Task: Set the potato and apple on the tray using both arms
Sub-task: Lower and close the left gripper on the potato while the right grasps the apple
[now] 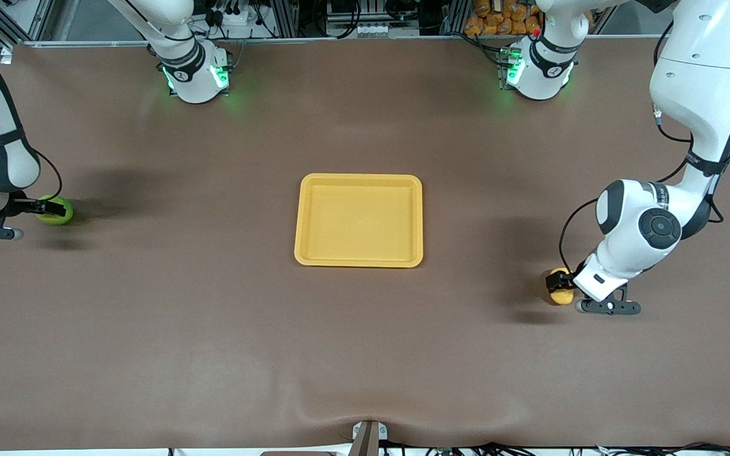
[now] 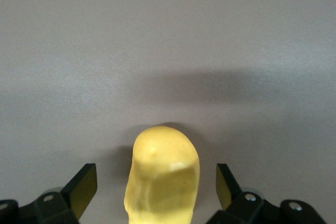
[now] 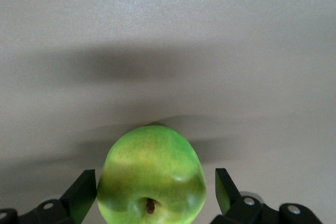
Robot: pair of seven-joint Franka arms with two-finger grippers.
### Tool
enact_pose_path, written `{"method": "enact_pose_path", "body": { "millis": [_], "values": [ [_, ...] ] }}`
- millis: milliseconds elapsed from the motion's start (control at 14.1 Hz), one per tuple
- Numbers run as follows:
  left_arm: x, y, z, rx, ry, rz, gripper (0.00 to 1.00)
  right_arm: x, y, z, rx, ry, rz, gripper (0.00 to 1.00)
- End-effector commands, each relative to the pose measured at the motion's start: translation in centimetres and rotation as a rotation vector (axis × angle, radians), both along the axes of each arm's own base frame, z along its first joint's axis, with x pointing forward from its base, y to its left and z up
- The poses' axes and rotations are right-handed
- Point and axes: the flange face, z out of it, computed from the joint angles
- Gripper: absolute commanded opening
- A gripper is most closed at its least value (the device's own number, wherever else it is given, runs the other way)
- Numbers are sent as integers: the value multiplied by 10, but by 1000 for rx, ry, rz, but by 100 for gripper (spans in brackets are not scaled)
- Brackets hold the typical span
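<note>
The front camera sat high up and looked down across the whole table (image 1: 149,329), facing the two arms' bases along the table's top edge. Each wrist camera looked past its own fingers from very close. The left wrist camera saw the potato (image 2: 161,179), also seen in front view (image 1: 560,288). The right wrist camera saw the apple (image 3: 151,182), shared with front view (image 1: 56,212).

Item count on the brown table (image 1: 213,329):
- One yellow-orange tray (image 1: 358,220).
- One yellow potato (image 1: 560,288).
- One green apple (image 1: 56,211).
- Two white robot arms, each with one black two-finger gripper: left gripper (image 1: 561,283), right gripper (image 1: 48,208).
</note>
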Motion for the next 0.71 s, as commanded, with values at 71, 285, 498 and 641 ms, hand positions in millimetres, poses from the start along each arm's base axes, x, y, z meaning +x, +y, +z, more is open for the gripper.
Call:
{"method": "enact_pose_path", "body": {
  "millis": [71, 285, 498, 641],
  "values": [
    [5, 1, -7, 2, -18, -25, 100, -15, -10, -8, -5, -6, 1, 100],
    [3, -1, -11, 0, -10, -25, 100, -17, -7, -12, 0, -1, 4, 76],
    [0, -2, -12, 2, -5, -27, 100, -15, -3, -7, 10, 14, 30, 19],
    [-2, -2, -12, 3, 0, -31, 100, -9, -7, 5, 37, 47, 103, 0]
  ]
}}
